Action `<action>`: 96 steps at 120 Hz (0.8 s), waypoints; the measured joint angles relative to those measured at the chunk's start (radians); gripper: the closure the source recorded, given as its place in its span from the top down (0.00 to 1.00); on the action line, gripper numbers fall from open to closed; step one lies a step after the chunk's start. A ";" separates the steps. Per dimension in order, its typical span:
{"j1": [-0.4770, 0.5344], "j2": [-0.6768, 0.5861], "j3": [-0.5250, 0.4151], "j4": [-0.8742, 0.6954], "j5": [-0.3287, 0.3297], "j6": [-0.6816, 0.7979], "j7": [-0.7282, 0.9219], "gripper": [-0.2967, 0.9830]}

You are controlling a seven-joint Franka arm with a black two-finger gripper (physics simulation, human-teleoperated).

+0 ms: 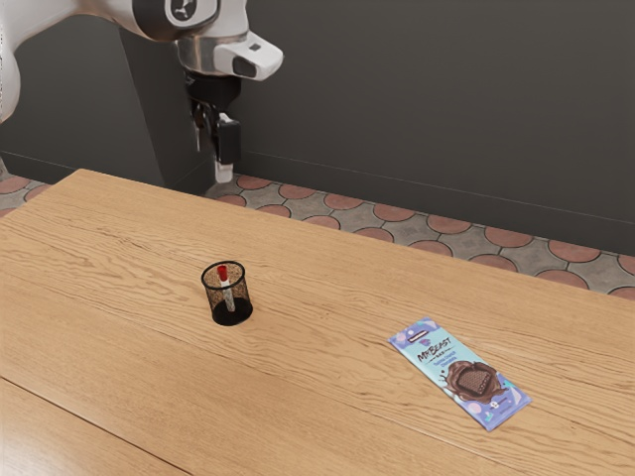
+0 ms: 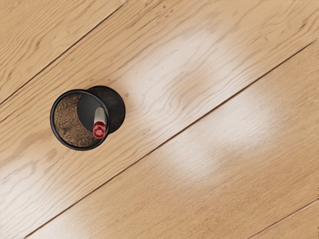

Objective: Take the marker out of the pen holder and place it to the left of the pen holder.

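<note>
On a wooden table [image 1: 327, 297], a red-tipped marker [image 1: 223, 274] leans inside a pen holder [image 1: 232, 314], well apart from a chocolate bar [image 1: 461, 372]. The pincer [image 1: 224, 172] hangs higher than the pen holder; open or closed, I can't tell.

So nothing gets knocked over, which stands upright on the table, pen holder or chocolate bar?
The black mesh pen holder: it stands open end up, the red-ended marker inside, while the chocolate bar lies flat.

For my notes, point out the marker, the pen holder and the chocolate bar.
Marker [image 2: 99, 129]: wrist view, on its red capped end.
Pen holder [image 1: 232, 313]: exterior view, on its dark base.
Chocolate bar [image 1: 461, 374]: exterior view, on the middle of its wrapper.
</note>
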 joint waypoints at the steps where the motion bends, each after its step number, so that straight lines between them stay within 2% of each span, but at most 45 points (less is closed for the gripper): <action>1: -0.003 0.000 -0.001 0.000 0.000 0.000 0.001 0.77; 18: -0.047 0.016 -0.005 0.003 0.003 0.005 0.017 0.77; 42: -0.072 0.162 0.000 -0.008 0.008 0.026 0.033 0.77; 64: -0.073 0.214 0.005 -0.051 0.005 0.053 0.030 0.76; 84: -0.013 0.224 0.016 -0.121 0.005 0.091 0.015 0.69; 96: -0.002 0.276 0.052 -0.124 0.005 0.127 0.006 0.64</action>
